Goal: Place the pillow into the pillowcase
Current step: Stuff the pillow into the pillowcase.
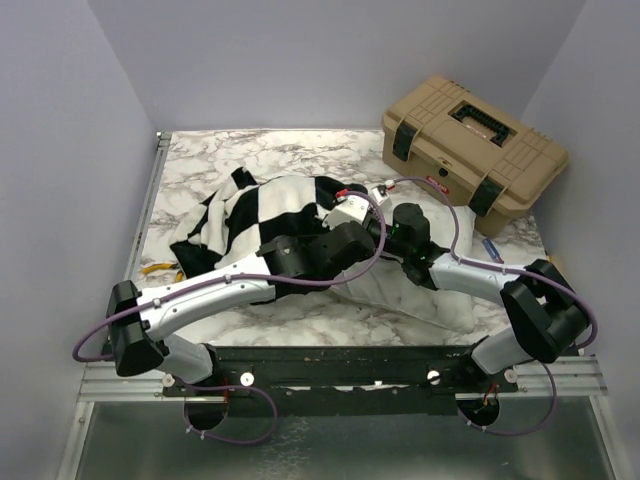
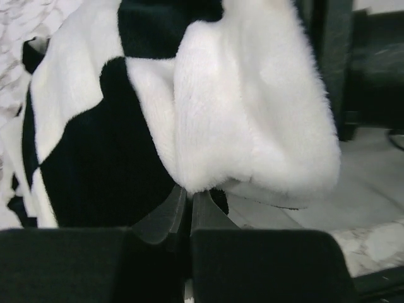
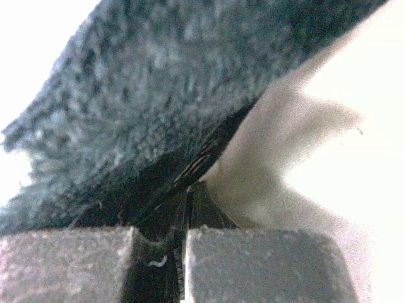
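Observation:
The black-and-white checked pillowcase [image 1: 255,215] lies bunched at the table's middle left. The white pillow [image 1: 425,295] shows to its right, largely under both arms. Both wrists meet at the pillowcase's right edge. In the left wrist view my left gripper [image 2: 187,192] is shut on a fuzzy white fold of the pillowcase [image 2: 252,113], with smooth pillow fabric [image 2: 297,214] just below. In the right wrist view my right gripper [image 3: 189,189] is shut on a dark edge of the pillowcase [image 3: 158,107], with the pillow [image 3: 328,158] right beside it.
A tan toolbox [image 1: 473,145] with black latches stands at the back right of the marble table [image 1: 300,150]. A small yellow object [image 1: 160,267] lies at the left edge by the pillowcase. Lilac walls close in on three sides.

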Controlling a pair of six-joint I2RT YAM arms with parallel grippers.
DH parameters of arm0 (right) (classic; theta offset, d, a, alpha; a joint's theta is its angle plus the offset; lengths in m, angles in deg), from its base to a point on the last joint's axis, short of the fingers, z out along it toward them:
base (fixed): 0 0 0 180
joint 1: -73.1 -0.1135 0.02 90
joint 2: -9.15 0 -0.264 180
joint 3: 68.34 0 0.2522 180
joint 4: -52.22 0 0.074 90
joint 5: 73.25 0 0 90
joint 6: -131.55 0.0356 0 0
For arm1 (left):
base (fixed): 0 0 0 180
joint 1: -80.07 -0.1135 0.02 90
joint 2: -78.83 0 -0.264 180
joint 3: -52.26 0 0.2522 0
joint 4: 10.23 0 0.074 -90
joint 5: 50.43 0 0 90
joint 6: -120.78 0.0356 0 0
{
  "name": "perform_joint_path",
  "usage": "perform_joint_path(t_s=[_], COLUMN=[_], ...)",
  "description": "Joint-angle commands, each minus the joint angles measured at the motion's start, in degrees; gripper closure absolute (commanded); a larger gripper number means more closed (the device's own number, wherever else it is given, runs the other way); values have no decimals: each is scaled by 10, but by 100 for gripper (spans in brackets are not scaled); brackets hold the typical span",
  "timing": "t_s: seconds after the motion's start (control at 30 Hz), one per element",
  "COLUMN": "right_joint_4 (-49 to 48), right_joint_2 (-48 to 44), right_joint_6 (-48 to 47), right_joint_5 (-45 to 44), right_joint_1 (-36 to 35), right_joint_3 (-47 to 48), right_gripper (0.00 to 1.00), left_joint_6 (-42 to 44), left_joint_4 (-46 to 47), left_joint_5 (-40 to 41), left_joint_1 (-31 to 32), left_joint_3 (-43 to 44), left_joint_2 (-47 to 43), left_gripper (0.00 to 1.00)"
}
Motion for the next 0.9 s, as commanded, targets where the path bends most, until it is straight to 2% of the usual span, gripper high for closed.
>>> perform_joint_path(t_s=[0.0, 0.13, 0.23, 0.43, 0.57, 0.7, 0.8, 0.83, 0.87], right_joint_4=[-29, -73, -102, -136, -219, -296, -286, -265, -238], right_joint_2=[-6, 13, 26, 42, 53, 55, 21, 4, -12], right_joint_6=[18, 44, 61, 82, 124, 160, 153, 142, 126], right_joint_5=[5, 6, 3, -4, -10, -5, -24, -28, -31], right_joint_1=[-4, -12, -22, -54, -75, -83, -84, -84, -84], right_joint_3=[0, -4, -6, -15, -58, -113, -156, -163, -164], right_gripper=[100, 100, 100, 100, 100, 100, 100, 100, 100], left_joint_6=[-9, -40, -42, -33, -36, -42, -48, -48, -40], left_joint_4=[68, 257, 312, 311, 309, 289, 279, 278, 274], left_joint_5=[-126, -333, -395, -368, -360, -299, -253, -254, -265], left_joint_1=[14, 21, 50, 84, 99, 102, 102, 103, 103], left_joint_3=[50, -2, -13, -35, -42, -52, -54, -53, -49], left_joint_2=[-61, -107, -99, -64, -48, -64, -80, -86, -91], left_gripper=[100, 100, 100, 100, 100, 100, 100, 98, 76])
